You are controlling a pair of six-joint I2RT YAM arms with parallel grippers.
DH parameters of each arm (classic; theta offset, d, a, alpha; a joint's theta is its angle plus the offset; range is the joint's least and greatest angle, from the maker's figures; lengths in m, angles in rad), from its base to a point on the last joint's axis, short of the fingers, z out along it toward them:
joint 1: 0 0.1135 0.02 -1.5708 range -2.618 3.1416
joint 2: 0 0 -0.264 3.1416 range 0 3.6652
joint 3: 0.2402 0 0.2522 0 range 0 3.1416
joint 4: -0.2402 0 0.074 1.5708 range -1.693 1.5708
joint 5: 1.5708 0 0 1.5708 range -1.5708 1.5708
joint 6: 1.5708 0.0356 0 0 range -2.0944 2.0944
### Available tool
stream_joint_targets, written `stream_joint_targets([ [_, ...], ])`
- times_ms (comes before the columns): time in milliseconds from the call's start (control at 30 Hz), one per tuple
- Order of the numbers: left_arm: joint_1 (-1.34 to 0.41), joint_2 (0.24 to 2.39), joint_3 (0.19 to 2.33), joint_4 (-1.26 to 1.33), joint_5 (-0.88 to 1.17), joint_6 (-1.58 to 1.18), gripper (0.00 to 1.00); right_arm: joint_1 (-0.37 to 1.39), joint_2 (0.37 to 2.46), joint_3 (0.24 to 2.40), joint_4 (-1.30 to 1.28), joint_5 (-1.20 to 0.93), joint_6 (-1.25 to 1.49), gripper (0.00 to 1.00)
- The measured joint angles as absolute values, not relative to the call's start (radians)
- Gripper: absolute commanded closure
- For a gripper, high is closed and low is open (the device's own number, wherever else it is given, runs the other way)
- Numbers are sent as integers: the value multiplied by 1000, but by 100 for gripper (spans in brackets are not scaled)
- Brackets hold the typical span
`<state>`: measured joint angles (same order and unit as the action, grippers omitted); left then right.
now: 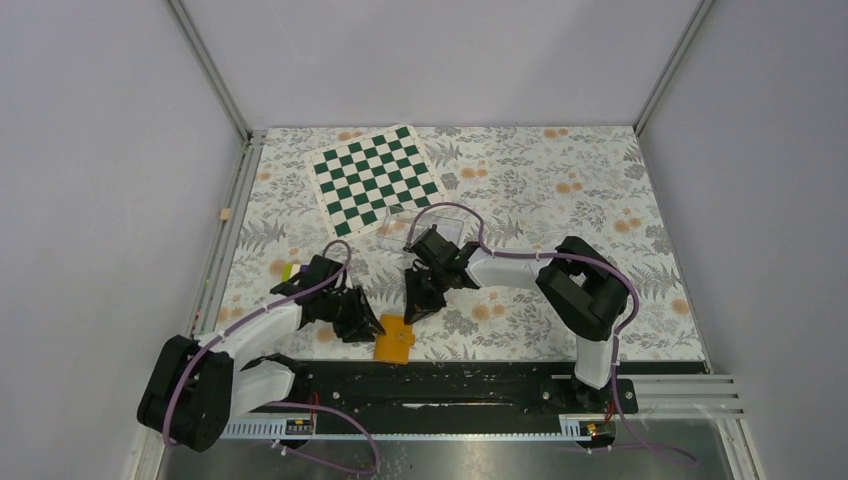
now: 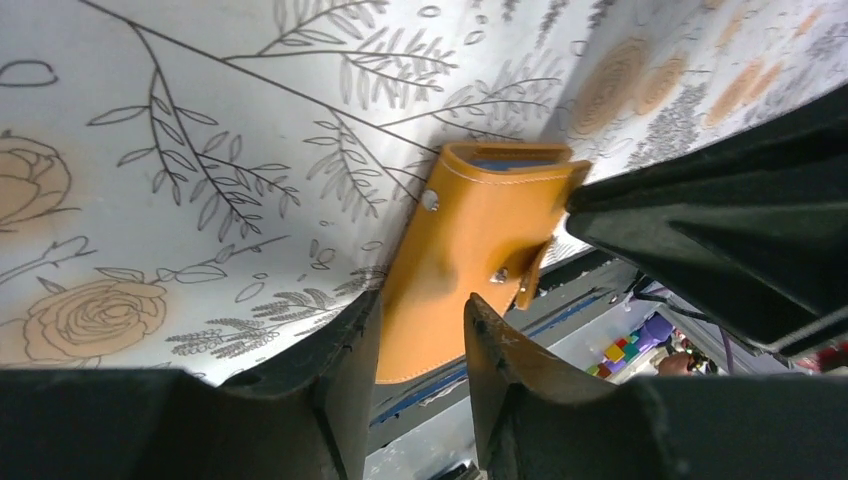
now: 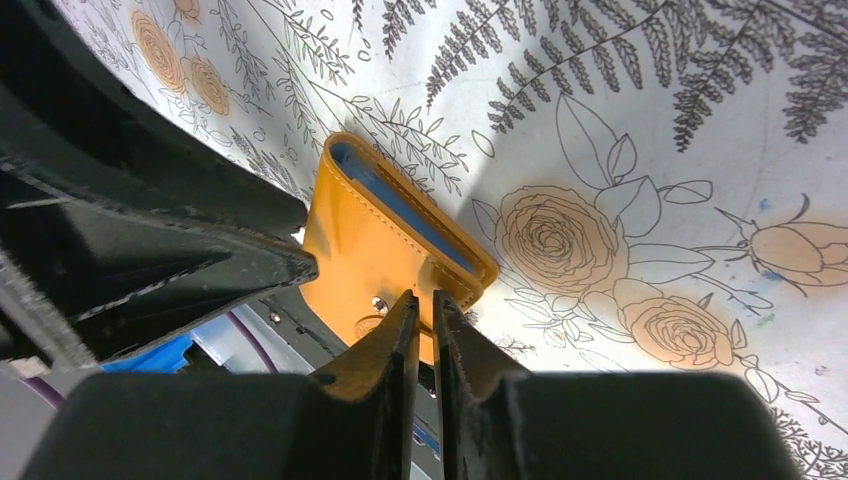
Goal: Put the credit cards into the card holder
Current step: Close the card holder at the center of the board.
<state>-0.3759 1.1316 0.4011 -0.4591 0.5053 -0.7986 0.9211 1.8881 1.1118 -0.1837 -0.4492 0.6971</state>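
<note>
Floral tablecloth (image 1: 560, 200) is filling the top view. The card holder (image 1: 393, 340) is lying at its near edge, between the left gripper (image 1: 370, 327) and the right gripper (image 1: 418, 305).

Left wrist: your fingers (image 2: 335, 390) are standing apart, straddling the holder's overhanging end. Cannot tell if they are clamping it. The smooth, stitched orange leather could be slipping off the edge.

Right wrist: your fingers (image 3: 385, 350) are sitting nearly together beside the snap strap (image 3: 427, 345), grip unclear. Tugging there risks dragging the flat wallet. Blue lining is showing.
</note>
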Motion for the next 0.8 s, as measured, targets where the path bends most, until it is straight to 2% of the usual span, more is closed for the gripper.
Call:
stream_joint_targets([
  [333,-429,1048,498,-500,496,-790,66,918,1887,1112,-193,-466,697,85],
  [567,-508,1160,499,-452,521,-794,66,918,1888,1112,-188,-484,697,86],
  [800,-522,1221,497,-380,528,-815,75,918,1898,1111,-189,-484,697,87],
])
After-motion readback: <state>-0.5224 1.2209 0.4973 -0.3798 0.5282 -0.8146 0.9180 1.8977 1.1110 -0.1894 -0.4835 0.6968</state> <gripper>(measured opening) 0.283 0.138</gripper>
